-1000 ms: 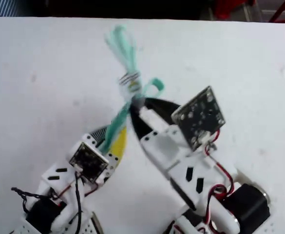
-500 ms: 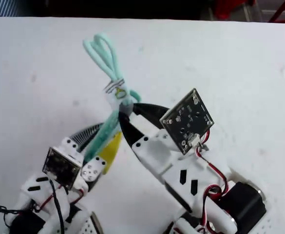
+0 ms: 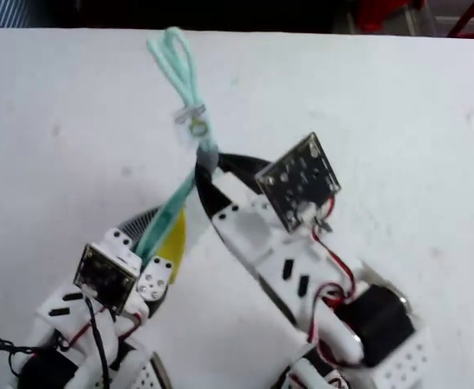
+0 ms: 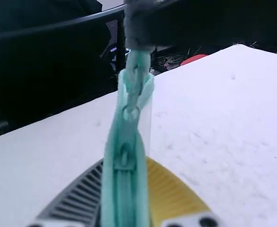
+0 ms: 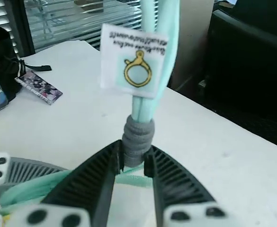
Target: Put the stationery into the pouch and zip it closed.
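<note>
Right wrist cam: right gripper (image 5: 134, 158) pinching the gray collar (image 5: 138, 135); left gripper (image 4: 125, 170) clamps the mint zipper band (image 4: 123, 137). High cam: cord loop (image 3: 174, 57) reaches the table (image 3: 399, 105) edge at frame top.

Left arm (image 3: 66, 324) comes in from near edge, forearm slanting toward middle. Left gripper (image 3: 162, 243) has grey and yellow fingers closed on mint band (image 4: 124, 189). Right arm (image 3: 301, 275) slants in from other side, reaching farther across. Right gripper (image 3: 207, 174) points toward left arm's side, black jaws pinched on grey sleeve (image 5: 138, 135). Arms form a V, grippers near each other.
</note>
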Robot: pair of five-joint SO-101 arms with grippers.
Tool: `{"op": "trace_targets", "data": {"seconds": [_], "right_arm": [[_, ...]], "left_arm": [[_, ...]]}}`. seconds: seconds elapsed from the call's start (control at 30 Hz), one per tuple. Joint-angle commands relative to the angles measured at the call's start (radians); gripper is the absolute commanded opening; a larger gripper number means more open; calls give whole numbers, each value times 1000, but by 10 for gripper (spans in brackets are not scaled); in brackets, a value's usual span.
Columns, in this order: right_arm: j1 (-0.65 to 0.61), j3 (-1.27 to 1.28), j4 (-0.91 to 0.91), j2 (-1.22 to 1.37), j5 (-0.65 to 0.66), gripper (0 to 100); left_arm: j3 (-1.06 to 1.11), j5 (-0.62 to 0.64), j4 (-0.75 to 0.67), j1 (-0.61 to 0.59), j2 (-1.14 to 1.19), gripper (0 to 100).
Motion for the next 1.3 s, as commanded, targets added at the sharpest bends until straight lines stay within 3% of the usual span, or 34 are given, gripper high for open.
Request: {"op": "trace_targets", "data": {"seconds": [0.0, 0.3, 0.6, 0.73, 0.93, 1.03, 1.13, 1.27], "right_arm": [[94, 60, -116, -7, -9, 19], [208, 147, -223, -10, -9, 19], [205, 141, -211, -15, -11, 19], [102, 26, -76, -4, -115, 33], [-124, -199, 97, 77, -247, 223], [-142, -288, 193, 137, -315, 254], [-142, -374, 334, 193, -284, 254], [-140, -460, 463, 231, -264, 254]], "left_arm": [[-2, 11, 5, -10, 1, 22], [-2, 11, 5, -10, 1, 22], [-2, 11, 5, -10, 1, 22], [0, 11, 6, -10, 1, 22], [0, -25, 38, 31, 1, 22], [0, -107, 91, 131, 1, 22], [0, -176, 135, 217, 1, 22], [0, -201, 135, 231, 1, 22]]}}
